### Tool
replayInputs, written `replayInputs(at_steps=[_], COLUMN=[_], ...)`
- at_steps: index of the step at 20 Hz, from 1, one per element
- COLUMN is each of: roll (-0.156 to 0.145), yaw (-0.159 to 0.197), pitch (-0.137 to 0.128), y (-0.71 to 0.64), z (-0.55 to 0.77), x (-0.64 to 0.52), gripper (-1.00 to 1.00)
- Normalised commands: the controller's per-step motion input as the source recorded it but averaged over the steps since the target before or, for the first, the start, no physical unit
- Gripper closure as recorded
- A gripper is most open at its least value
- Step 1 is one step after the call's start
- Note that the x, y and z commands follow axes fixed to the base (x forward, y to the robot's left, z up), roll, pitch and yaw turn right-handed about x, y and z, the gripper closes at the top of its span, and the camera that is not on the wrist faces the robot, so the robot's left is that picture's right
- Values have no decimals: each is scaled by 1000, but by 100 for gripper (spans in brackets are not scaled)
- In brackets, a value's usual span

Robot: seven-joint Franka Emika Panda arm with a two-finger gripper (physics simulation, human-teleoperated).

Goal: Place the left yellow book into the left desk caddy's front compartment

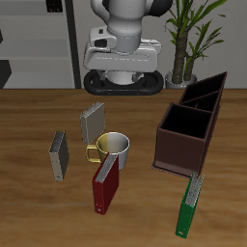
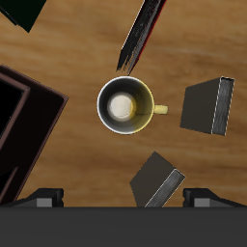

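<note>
The left yellow book (image 1: 93, 123) is thin and light grey with a tan edge. It stands upright just behind the mug and also shows in the wrist view (image 2: 157, 178). The near-identical grey book (image 1: 60, 154) stands farther out beside the mug (image 2: 207, 104). The dark brown desk caddy (image 1: 160, 145) stands on the other side of the mug, its open compartments running front to back; part of it shows in the wrist view (image 2: 24, 106). My gripper (image 1: 121, 62) hangs high above the table near the base, open and empty, its fingertips (image 2: 43, 199) spread wide.
A white and yellow mug (image 1: 113, 147) stands mid-table, directly below the gripper (image 2: 125, 104). A dark red book (image 1: 104, 183) stands in front of the mug. A green book (image 1: 189, 205) lies near the table's front edge, before the caddy.
</note>
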Motion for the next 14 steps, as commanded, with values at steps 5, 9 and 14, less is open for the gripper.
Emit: replayInputs(at_steps=[5,9,14], roll=[-17,-72,-48], yaw=[-43,-86,-88], pitch=[-20,-11,-18], y=[-356,-572,-367], z=[-162,-197,-265], x=[-55,-54,-78], gripper=[-100,-100,-100])
